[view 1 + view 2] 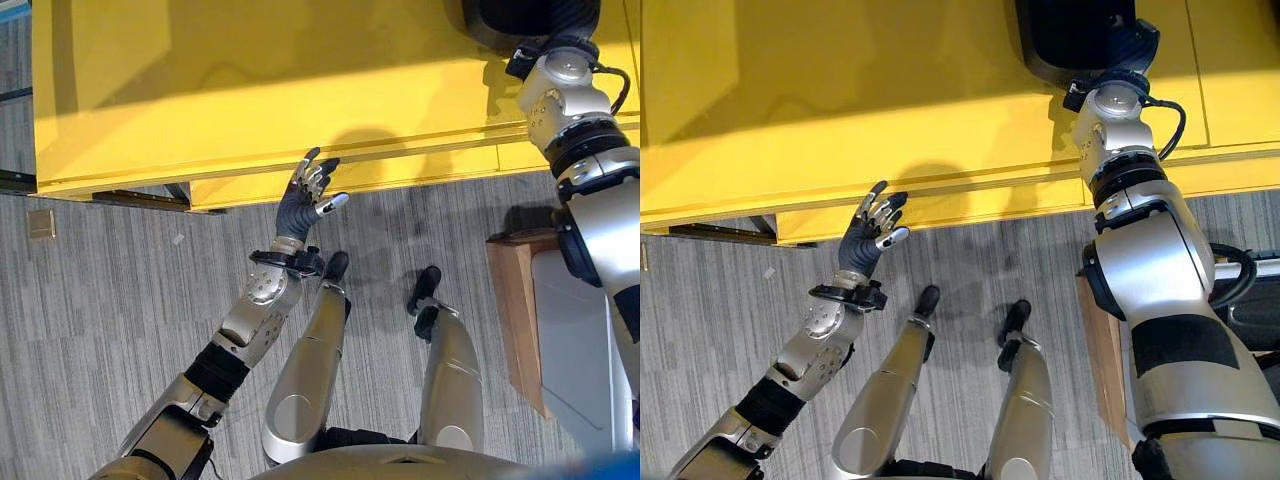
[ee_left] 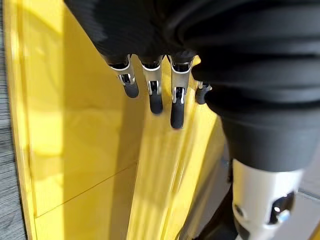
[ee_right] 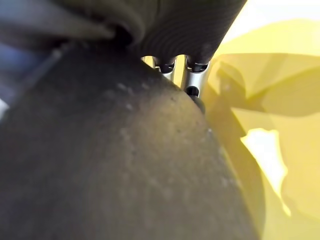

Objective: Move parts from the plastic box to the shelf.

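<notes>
The yellow shelf (image 1: 250, 90) is the biggest thing here, a broad flat surface whose long axis runs across the head views from the robot's left to its right, its front edge stepped and facing the robot. Below that edge lies grey striped floor (image 1: 90, 320).

On the shelf's far right sits a dark rounded part (image 1: 1075, 35), cut off by the top of the head views, so which way it points cannot be told. In the right wrist view it shows as a large dark grainy curved body (image 3: 115, 170) just under the fingers.

A wooden block (image 1: 515, 310) stands on the floor to the robot's right, with a pale grey panel (image 1: 575, 350) beside it.

The right hand (image 3: 192, 75) reaches over the shelf to the dark part; its fingers lie against or behind the curved surface and are mostly hidden, so whether they grip it cannot be told.

The left hand (image 1: 308, 200) is raised just before the shelf's front edge, fingers spread and fairly straight, thumb out to the side, holding nothing and touching nothing
</notes>
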You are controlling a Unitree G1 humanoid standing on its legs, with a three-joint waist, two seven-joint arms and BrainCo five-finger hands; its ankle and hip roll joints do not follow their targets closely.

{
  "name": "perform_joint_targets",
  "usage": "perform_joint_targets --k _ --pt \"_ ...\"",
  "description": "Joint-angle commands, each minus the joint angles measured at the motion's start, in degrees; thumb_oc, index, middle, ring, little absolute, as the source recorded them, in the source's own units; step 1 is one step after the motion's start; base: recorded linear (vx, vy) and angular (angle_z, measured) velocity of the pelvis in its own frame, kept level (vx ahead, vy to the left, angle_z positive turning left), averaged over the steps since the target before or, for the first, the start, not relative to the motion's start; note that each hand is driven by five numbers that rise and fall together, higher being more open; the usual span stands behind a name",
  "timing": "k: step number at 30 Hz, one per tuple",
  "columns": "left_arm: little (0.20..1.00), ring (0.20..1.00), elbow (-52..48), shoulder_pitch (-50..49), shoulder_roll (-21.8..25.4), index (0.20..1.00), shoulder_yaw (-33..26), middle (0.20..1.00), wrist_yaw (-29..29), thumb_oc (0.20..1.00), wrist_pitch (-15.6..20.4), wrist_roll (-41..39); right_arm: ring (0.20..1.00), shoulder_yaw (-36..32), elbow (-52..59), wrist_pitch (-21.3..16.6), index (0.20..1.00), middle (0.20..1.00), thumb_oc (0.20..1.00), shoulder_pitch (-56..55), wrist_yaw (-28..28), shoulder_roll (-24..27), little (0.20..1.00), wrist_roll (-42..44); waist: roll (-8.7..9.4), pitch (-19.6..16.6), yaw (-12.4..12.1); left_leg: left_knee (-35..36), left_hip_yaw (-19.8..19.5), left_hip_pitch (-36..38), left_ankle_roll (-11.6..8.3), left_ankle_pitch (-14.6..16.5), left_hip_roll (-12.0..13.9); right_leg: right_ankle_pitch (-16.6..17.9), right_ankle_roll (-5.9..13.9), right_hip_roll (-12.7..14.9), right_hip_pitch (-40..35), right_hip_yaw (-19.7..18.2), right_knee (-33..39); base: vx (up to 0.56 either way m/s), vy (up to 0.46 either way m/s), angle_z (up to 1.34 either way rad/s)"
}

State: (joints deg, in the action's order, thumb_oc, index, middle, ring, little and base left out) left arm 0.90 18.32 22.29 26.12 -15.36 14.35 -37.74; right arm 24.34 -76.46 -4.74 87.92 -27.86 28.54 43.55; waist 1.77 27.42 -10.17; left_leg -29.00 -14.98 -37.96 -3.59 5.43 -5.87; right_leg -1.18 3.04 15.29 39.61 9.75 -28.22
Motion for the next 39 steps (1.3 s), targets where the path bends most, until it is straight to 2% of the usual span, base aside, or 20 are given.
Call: perform_joint_targets --k 1,10,16,23,31,39 --pt "1.0 1.0 -0.9 -2.9 1.5 1.0 1.3 1.0 0.1 1.0 1.2 -0.9 0.2 0.1 1.1 -2.5 0.2 0.2 0.2 0.9 -0.1 5.2 0.2 -1.6 -1.19 -2.9 -0.5 5.5 0.4 5.5 0.5 3.0 4.1 -1.2 4.32 3.1 -0.7 -1.4 -3.5 0.0 0.0 0.0" --pt "1.0 1.0 0.9 -3.7 1.7 1.0 2.0 1.0 0.4 1.0 0.6 -0.6 0.2 -1.1 0.0 -2.2 0.2 0.2 0.2 -0.3 -0.2 6.5 0.2 -1.8 -1.61 -2.8 -0.5 5.8 0.3 5.5 0.46 2.8 4.0 -1.2 4.34 3.2 -1.0 -1.2 -3.3 0.0 0.0 0.0" --pt "1.0 1.0 2.8 -4.7 3.7 1.0 6.4 1.0 4.2 1.0 -1.7 0.4 0.2 -1.0 -0.2 -2.1 0.2 0.2 0.2 0.1 0.8 6.0 0.2 -2.0 -1.9 -2.4 -0.1 5.7 0.5 5.3 0.42 2.7 4.2 -1.1 4.4 3.1 -0.8 -1.3 -3.4 0.0 0.0 0.0" --pt "1.0 1.0 3.3 -4.6 3.8 1.0 9.4 1.0 6.0 1.0 -2.5 -0.7 0.2 -0.4 -1.1 -2.0 0.2 0.2 0.2 1.0 1.4 5.7 0.2 -1.8 -1.77 -2.3 0.2 5.8 0.7 5.1 0.33 2.6 4.2 -1.1 4.4 3.0 -0.9 -1.3 -3.2 0.0 0.0 0.0" --pt "1.0 1.0 4.2 -4.3 3.7 1.0 8.8 1.0 5.4 1.0 -2.2 -0.8 0.2 0.1 -1.6 -2.0 0.2 0.2 0.2 1.5 1.6 5.6 0.2 -2.0 -1.66 -2.1 0.2 5.8 0.6 5.0 0.23 2.5 4.2 -1.0 4.39 3.1 -0.9 -1.1 -3.2 0.0 0.0 0.0" --pt "1.0 1.0 5.9 -6.1 3.7 1.0 3.4 1.0 2.1 1.0 -0.7 -0.4 0.2 -0.4 -1.9 -2.1 0.2 0.2 0.2 1.1 1.2 6.1 0.2 -1.9 -2.02 -2.2 -0.4 6.0 0.6 5.3 0.23 2.4 4.2 -1.1 4.39 3.1 -1.2 -1.0 -3.1 0.0 0.0 0.0"
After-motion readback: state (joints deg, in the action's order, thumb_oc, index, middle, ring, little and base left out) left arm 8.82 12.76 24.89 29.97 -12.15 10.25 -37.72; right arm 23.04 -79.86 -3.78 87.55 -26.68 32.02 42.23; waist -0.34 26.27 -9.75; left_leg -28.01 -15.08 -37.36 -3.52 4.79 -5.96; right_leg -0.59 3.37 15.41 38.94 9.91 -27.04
